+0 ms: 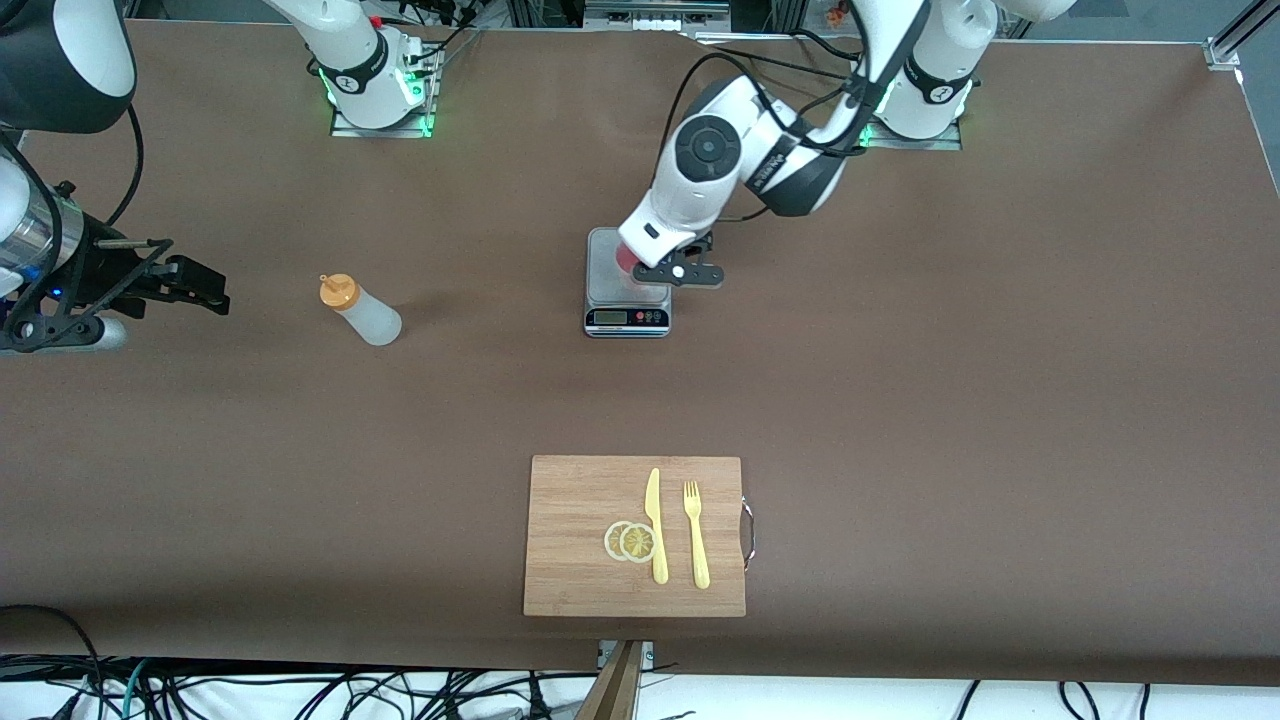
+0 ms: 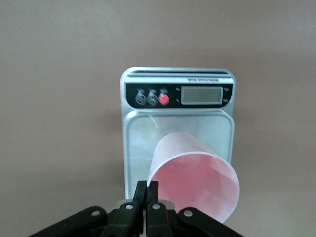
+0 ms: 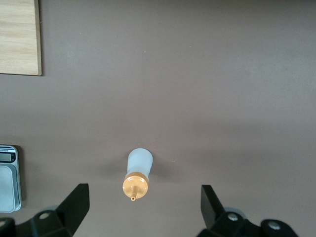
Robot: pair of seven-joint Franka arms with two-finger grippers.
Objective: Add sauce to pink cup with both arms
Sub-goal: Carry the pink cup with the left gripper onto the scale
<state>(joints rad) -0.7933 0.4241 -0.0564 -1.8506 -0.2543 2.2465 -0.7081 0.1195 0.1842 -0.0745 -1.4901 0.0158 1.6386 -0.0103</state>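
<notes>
The left arm bends down over the silver kitchen scale [image 1: 626, 285] near the table's middle; its black left gripper [image 2: 146, 193] is clenched on the rim of the pale pink translucent cup [image 2: 195, 175], above the platform; the right gripper [image 3: 143, 210], fingers spread wide, hovers near the table's right-arm edge, the whitish squeeze bottle with orange cap [image 1: 360, 309] standing upright between it and the scale; a wooden cutting board [image 1: 580, 550] lies at the front-camera edge.

Bench [image 1: 900, 400] covered in brown matte sheet, even overhead light with soft shadows, metal frame rail [image 1: 1235, 40] at one top corner, white floor strip [image 1: 800, 700] along the near edge, tangled black cables [image 1: 300, 695] lying on it
</notes>
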